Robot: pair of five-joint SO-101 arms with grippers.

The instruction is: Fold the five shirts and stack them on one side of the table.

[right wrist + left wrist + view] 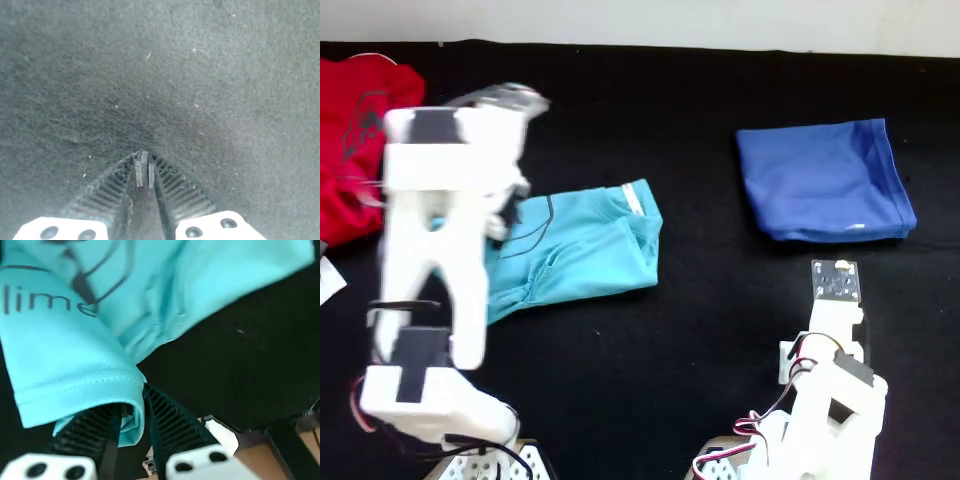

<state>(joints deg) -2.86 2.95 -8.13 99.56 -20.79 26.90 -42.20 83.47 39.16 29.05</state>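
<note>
Three: red shirt (348,175), teal shirt (585,250), blue shirt (820,180)

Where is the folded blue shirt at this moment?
In the high view, the blue shirt lies folded at the far right, apart from the turquoise shirt at its left.

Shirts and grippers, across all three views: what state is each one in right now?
teal shirt: partly folded, bunched, one hem edge clamped.
blue shirt: folded, lying flat.
red shirt: unfolded, rumpled.
left gripper: shut on the teal shirt's hem.
right gripper: shut, empty, over the black table.
</note>
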